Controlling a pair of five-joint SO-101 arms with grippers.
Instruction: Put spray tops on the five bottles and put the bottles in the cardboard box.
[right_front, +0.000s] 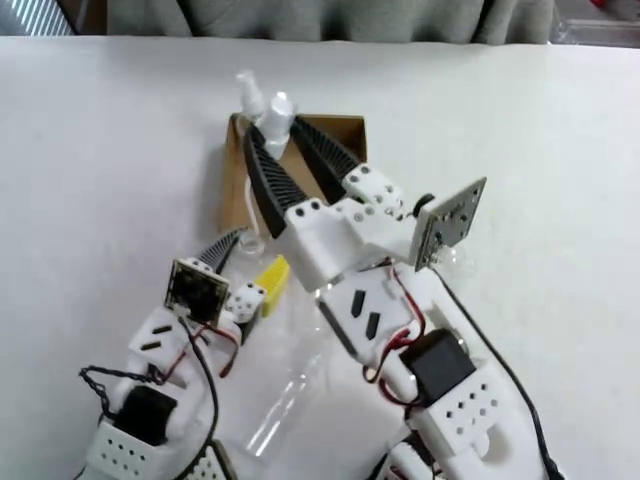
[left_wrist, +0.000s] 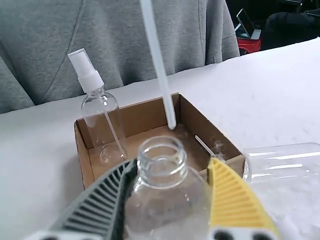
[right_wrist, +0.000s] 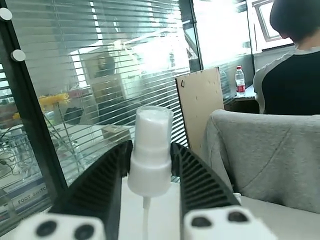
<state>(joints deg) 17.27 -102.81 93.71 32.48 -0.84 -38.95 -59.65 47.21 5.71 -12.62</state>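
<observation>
Open bottle (left_wrist: 160, 200) clamped in left pincer (left_wrist: 173, 165), spray top (right_wrist: 149, 165) gripped in right pincer (right_wrist: 151, 146) above it; slanted tube (left_wrist: 159, 65) may miss the mouth (left_wrist: 161, 149) and buckle.

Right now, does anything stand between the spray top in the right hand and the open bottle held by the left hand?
Nothing visible does. The spray top has its tube hanging down with the tip close to the neck of the open bottle, and only air lies between them.
</observation>
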